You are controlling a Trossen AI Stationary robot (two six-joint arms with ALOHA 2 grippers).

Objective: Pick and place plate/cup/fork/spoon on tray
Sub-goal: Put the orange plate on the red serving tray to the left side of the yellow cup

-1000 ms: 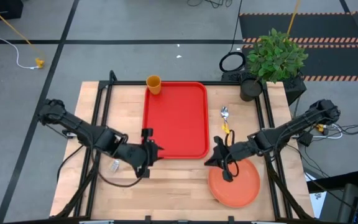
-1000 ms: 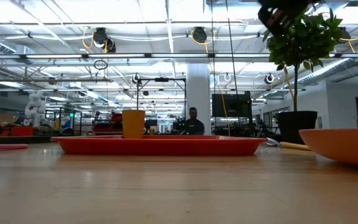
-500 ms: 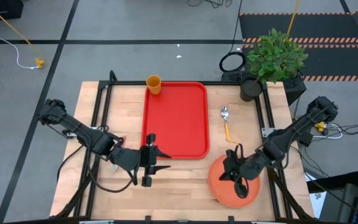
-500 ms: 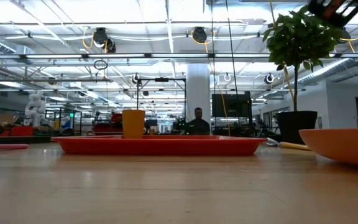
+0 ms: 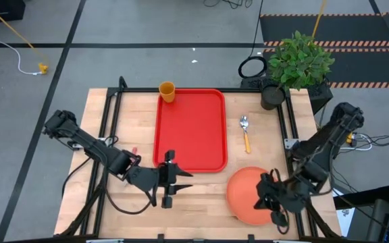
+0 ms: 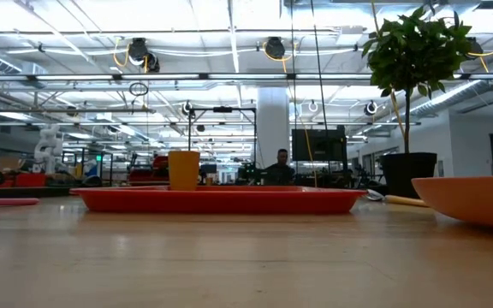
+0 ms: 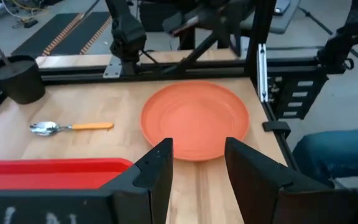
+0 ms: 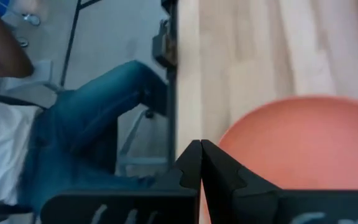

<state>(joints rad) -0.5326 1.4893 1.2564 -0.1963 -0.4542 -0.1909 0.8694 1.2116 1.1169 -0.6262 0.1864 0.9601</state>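
Note:
The red tray [image 5: 190, 131] lies mid-table. The orange cup [image 5: 167, 91] stands at its far left corner. The spoon [image 5: 245, 131] lies on the table right of the tray. The salmon plate [image 5: 245, 196] rests flat on the table at the near right. The fork's pink handle [image 6: 2, 203] shows in the low view, lying on the table at the left. My left gripper [image 5: 175, 182] is open and empty off the tray's near edge, pointing at the plate [image 7: 194, 118]. My right gripper [image 5: 275, 210] is shut and empty, high over the plate's near right rim [image 8: 297, 143].
A black plant pot [image 5: 272, 94] with a green plant stands at the far right corner. Black frame rails run along the table's left and right sides. A person in jeans [image 8: 104, 137] is just off the table's edge by the plate.
My right gripper has gone from the tray's near right corner toward the table's near right, over the plate, and has moved out of the low view. My left gripper has moved a little toward the table's right and near edge. The plate, spoon, cup and tray have kept still.

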